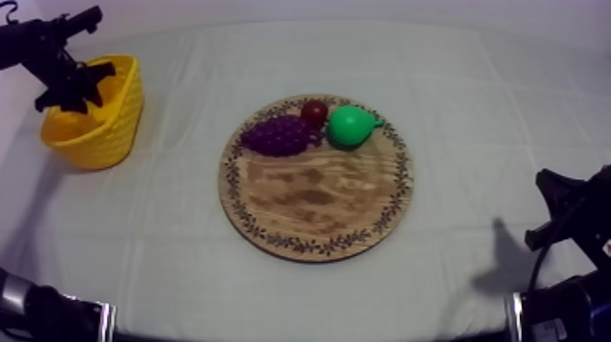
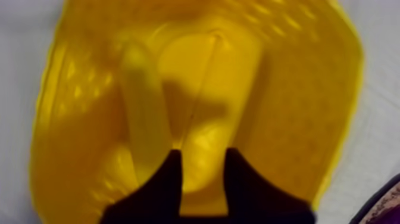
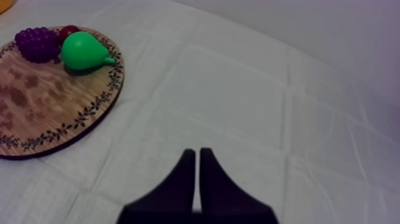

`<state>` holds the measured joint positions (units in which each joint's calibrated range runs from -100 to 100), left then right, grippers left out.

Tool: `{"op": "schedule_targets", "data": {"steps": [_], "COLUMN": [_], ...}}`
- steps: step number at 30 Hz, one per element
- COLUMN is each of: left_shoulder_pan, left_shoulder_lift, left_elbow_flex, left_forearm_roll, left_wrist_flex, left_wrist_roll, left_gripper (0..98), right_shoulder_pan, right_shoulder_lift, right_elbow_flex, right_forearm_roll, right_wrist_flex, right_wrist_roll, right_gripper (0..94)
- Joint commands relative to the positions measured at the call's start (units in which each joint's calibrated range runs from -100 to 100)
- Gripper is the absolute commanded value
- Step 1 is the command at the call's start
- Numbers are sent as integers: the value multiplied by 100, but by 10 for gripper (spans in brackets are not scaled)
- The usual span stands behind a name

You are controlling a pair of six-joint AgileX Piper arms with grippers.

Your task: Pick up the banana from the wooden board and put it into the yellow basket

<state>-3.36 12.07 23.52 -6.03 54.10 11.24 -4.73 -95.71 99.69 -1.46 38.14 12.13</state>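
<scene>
The banana [image 2: 141, 110] lies inside the yellow basket [image 2: 309, 101], along its floor and wall. My left gripper [image 2: 202, 156] hangs open just above it, nothing between its fingers [image 2: 172, 179]. From above, that gripper [image 1: 77, 86] is over the basket [image 1: 100, 127] at the table's far left. The round wooden board [image 1: 318, 200] sits mid-table with no banana on it. My right gripper [image 3: 197, 156] is shut on nothing, low over bare cloth to the right of the board [image 3: 47, 113]; in the top view it [image 1: 556, 207] sits at the right edge.
At the board's far edge lie a bunch of grapes [image 1: 275, 135], a small red fruit [image 1: 315, 112] and a green pear [image 1: 348, 125]. The same three, grapes [image 3: 37, 43], red fruit [image 3: 68, 31] and pear [image 3: 83, 51], appear from the right wrist.
</scene>
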Motion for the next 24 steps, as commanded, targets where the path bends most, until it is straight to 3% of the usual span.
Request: {"op": "schedule_targets", "data": {"steps": [1, 5, 9, 14, 18, 24], "left_shoulder_pan": [95, 383, 683, 795, 707, 669], "left_shoulder_lift": [-528, -1635, -3094, -5120, -6799, -9043], "left_elbow_flex": [195, 789, 2007, 3582, 4688, 6105], "left_forearm_roll": [162, 281, 256, 210, 202, 210], "left_wrist_flex": [-408, -1190, -2626, -3830, -3701, -2486], "left_wrist_roll": [-473, -953, -1371, -1310, -1120, -939], "left_gripper": [75, 47, 39, 9, 3, 2], "right_shoulder_pan": [-1, -1, -1, -1, -1, -1], "right_shoulder_lift": [-4, -4, -4, -4, -4, -4], "right_elbow_flex": [-3, -3, -3, -3, -3, -3], "right_forearm_roll": [-3, -3, -3, -3, -3, -3], "right_wrist_flex": [0, 0, 0, 0, 0, 0], "right_wrist_roll": [-2, 0, -1, 1, -1, -3], "right_gripper": [5, 5, 5, 5, 5, 5]}}
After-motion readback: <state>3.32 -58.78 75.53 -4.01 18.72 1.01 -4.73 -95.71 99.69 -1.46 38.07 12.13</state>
